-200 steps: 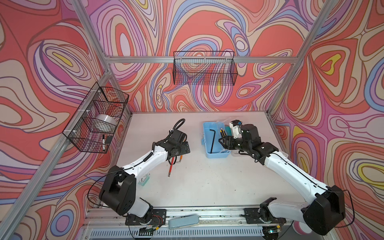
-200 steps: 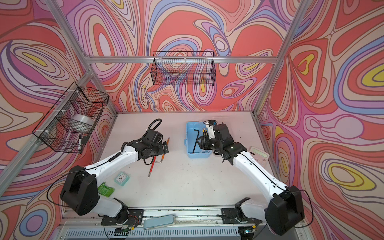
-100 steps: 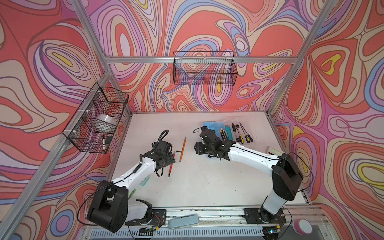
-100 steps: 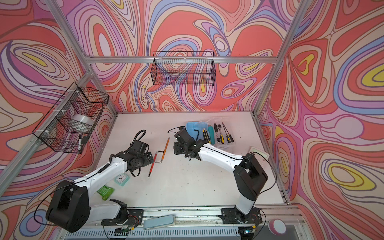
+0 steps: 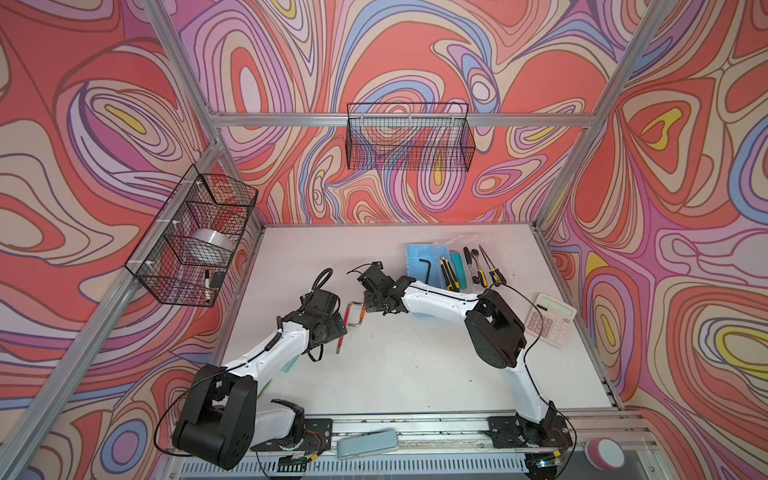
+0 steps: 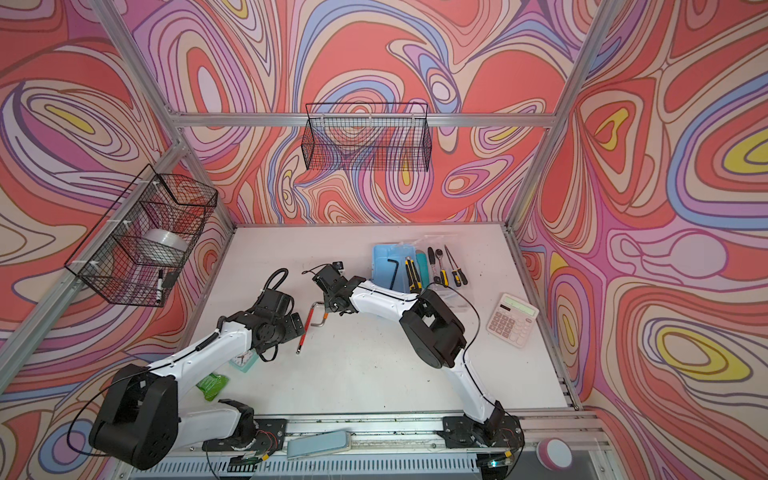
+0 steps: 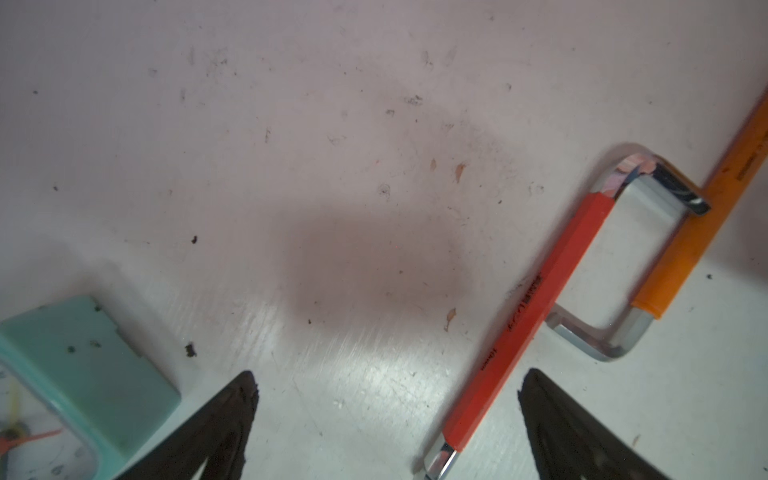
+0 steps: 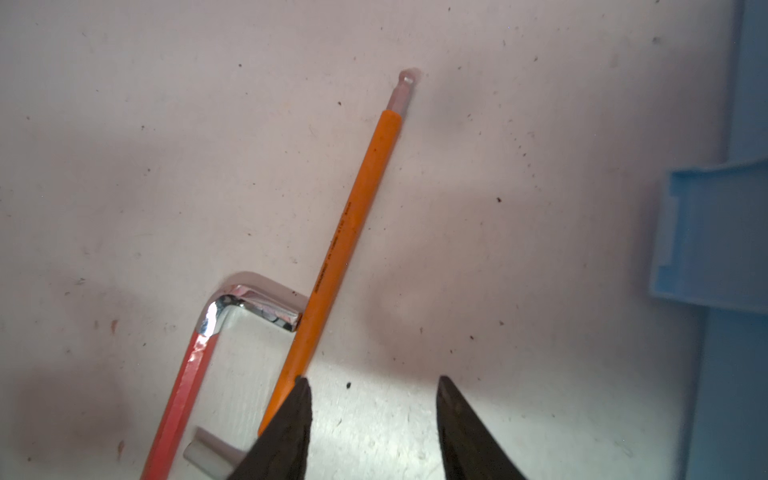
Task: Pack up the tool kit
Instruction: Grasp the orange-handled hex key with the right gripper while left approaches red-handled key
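The light blue tool kit case [image 5: 415, 259] [image 6: 380, 262] lies open at the back right with a black hex key [image 5: 426, 271] in it. A yellow utility knife [image 5: 449, 274], a ratchet [image 5: 472, 266] and screwdrivers [image 5: 491, 268] lie beside it. A red hex key [image 7: 536, 299] [image 5: 340, 332] and an orange hex key [image 8: 353, 216] lie mid-table. My left gripper [image 7: 388, 374] [image 5: 332, 328] is open, with the red key's end on the table between its fingers. My right gripper [image 8: 374, 379] [image 5: 374, 305] is open and empty, one fingertip over the orange key.
A mint clock [image 7: 83, 357] [image 6: 243, 359] sits close to the left gripper, with a green item [image 6: 212, 384] nearer the front. A calculator [image 5: 549, 320] lies at the right edge. Wire baskets [image 5: 409, 137] [image 5: 195, 237] hang on the walls. A pedal [image 5: 365, 442] rests on the front rail.
My right gripper has come left, away from the case, to the orange hex key, and its jaws have narrowed. The left arm has drawn back a little toward the front.
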Robot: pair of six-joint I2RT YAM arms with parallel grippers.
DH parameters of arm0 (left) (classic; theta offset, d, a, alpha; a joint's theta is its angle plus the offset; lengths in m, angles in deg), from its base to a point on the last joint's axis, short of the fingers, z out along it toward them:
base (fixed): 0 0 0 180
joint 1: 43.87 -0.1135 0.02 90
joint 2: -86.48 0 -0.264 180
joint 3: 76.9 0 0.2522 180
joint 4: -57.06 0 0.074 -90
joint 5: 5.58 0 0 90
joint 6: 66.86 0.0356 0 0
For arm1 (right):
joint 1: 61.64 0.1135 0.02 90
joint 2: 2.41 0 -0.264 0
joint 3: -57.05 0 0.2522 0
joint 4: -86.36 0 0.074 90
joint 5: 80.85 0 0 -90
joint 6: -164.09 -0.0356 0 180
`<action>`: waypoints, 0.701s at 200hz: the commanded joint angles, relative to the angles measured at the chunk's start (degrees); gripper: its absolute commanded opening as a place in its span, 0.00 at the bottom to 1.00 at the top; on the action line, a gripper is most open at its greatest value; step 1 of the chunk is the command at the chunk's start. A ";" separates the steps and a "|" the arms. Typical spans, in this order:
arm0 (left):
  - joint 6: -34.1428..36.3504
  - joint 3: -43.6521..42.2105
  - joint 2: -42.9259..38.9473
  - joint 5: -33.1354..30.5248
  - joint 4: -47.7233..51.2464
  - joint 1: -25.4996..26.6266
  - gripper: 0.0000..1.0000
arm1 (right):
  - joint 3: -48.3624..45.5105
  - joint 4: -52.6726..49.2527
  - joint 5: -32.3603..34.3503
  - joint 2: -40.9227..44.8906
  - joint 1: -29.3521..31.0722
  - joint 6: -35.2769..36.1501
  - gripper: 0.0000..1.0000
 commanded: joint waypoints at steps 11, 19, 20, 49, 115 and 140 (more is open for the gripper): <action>1.21 -0.22 -0.73 0.18 -0.21 -0.32 0.98 | 3.79 -1.55 0.96 -2.95 0.70 -1.16 0.49; 1.29 -0.48 -0.79 0.35 -0.36 -0.37 0.98 | 3.98 -1.05 0.47 -3.43 0.80 -1.42 0.48; 1.29 -0.49 -0.81 0.40 -0.39 -0.33 0.98 | 3.97 -0.97 0.39 -3.46 0.80 -1.48 0.48; 1.90 -1.01 -1.01 1.40 -1.21 -0.31 0.98 | 4.14 0.98 -1.23 -4.73 0.80 -2.49 0.48; 2.18 -1.30 -1.01 2.15 -1.71 -0.38 0.98 | 6.46 2.58 -1.29 -7.38 0.18 -2.62 0.49; 2.09 -1.27 -0.92 3.05 -2.22 -0.34 0.97 | 8.48 1.64 -1.39 -9.06 -0.43 -2.44 0.49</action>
